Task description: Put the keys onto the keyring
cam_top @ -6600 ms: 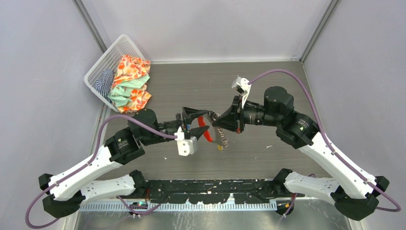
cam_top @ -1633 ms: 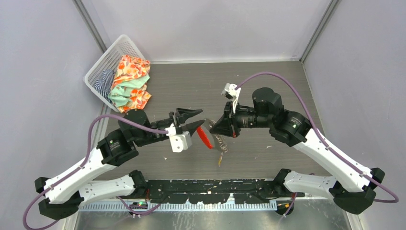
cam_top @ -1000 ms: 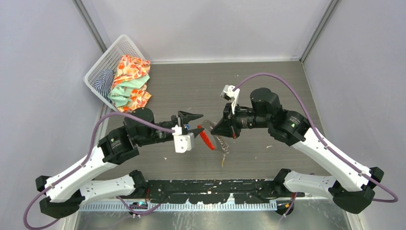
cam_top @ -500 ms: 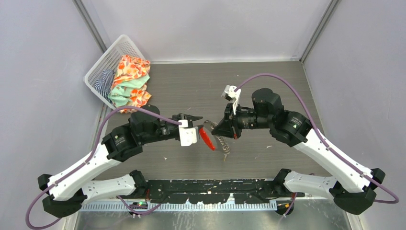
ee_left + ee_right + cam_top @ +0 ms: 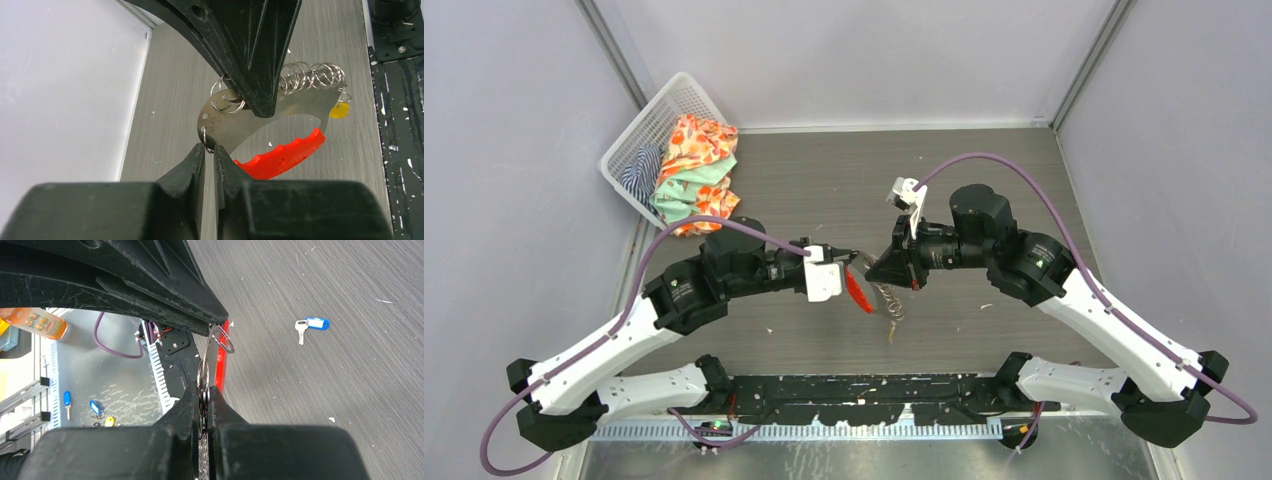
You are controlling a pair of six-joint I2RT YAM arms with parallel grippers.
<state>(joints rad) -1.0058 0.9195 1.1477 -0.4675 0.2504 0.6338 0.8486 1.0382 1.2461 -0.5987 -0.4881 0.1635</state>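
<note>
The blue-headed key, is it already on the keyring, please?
No, the blue-headed key lies loose on the table, away from the keyring.

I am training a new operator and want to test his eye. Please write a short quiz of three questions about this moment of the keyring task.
1. True or false: the blue key lies on the table, apart from the keyring.
2. What do the jaws of the left gripper pinch? A. a small ring of the keyring. B. the blue key. C. nothing.
3. Fill the gap (open or shut): the right gripper has its jaws ____ on the keyring.

Key: 1 true; 2 A; 3 shut.
</note>
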